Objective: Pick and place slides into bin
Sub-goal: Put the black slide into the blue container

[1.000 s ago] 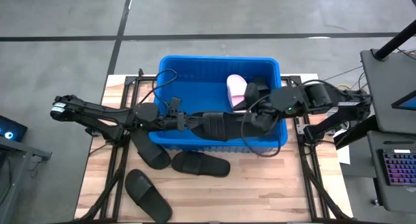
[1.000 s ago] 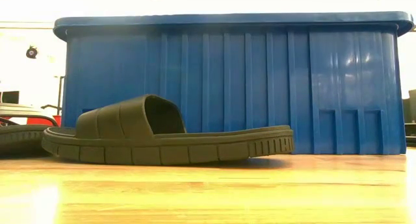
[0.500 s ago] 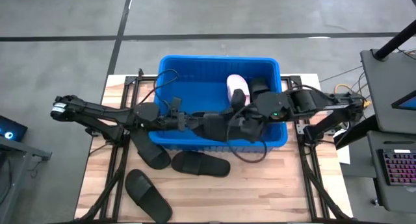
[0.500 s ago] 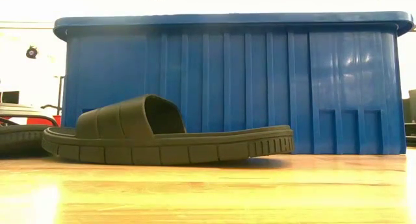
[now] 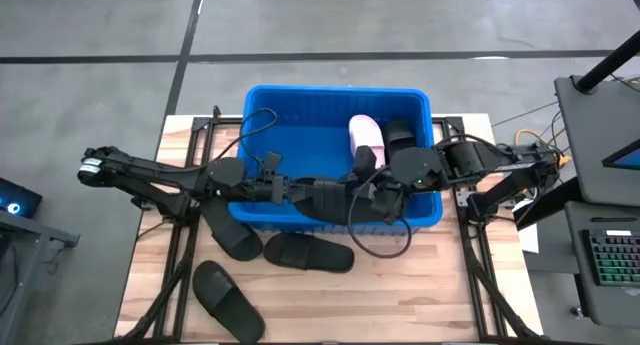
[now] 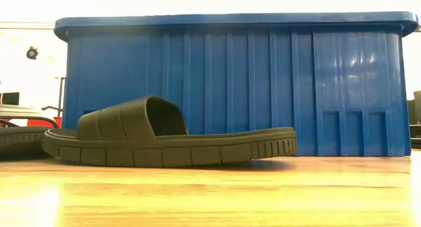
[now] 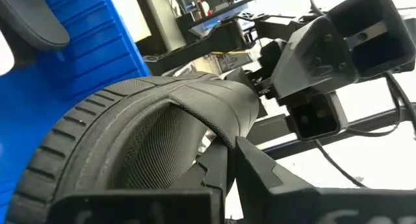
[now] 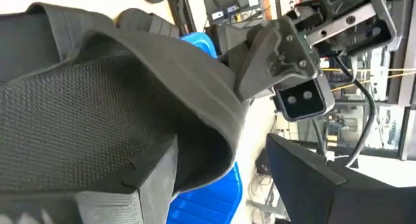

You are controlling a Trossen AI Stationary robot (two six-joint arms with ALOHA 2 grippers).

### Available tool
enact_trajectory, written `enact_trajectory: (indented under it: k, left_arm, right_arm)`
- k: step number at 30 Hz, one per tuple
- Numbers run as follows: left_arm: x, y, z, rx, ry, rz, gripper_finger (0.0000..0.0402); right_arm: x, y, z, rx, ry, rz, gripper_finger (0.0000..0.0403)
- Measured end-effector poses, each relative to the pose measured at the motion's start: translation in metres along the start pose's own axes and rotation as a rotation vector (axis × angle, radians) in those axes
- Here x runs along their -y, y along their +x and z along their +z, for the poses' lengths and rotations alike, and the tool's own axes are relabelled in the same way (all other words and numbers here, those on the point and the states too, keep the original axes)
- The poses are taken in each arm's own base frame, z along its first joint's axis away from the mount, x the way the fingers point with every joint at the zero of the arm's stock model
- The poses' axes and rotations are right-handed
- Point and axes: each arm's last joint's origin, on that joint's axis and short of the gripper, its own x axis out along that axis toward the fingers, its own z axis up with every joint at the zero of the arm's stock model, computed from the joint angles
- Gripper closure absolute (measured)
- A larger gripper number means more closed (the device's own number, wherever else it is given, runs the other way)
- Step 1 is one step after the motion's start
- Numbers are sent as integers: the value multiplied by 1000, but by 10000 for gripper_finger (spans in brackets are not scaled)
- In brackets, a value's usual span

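I am mid-handover over the bin (image 5: 300, 100). My left pincer (image 5: 305, 190) is clamped on a black slide (image 5: 335, 195) and holds it above the bin's near wall, at about the bench's centre. My right pincer (image 5: 372, 188) has its fingers spread wide around the other end of that same slide; in the right wrist view one dark finger (image 8: 149, 178) lies against the ribbed strap (image 8: 110, 87), but I cannot tell that it grips anything.

I judge the step as the transfer of this slide. The next move calls for the right pincer to close on the slide as the left lets go, so the slide passes from one to the other.

The left arm reaches in from nine o'clock, stretched long and nearly level. The right arm comes from three o'clock, folded at the elbow, wrist turned toward the left arm.

Inside the bin a pink slide (image 5: 365, 137) lies at the one o'clock corner with a dark slide just beside it. Three black slides (image 5: 308, 252) wait on the bench at seven o'clock, near the bin's front wall.
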Motion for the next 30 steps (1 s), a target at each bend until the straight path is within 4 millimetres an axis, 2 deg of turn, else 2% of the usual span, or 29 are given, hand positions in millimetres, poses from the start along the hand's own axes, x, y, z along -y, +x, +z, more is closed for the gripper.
enact_trajectory:
  k: [12, 20, 24, 30]
  left_arm:
    - [4, 0, 0, -21, -37, -44, 400]
    - [4, 1, 0, -28, -24, -47, 400]
    - [4, 0, 0, -29, -18, -46, 400]
    - [4, 0, 0, -26, 26, -45, 400]
  right_arm:
    - [3, 0, 7, 96, -3, -28, 177]
    - [1, 20, 12, 84, -2, -22, 184]
    - [0, 27, 13, 58, -1, -18, 228]
    - [0, 26, 12, 48, 3, -26, 354]
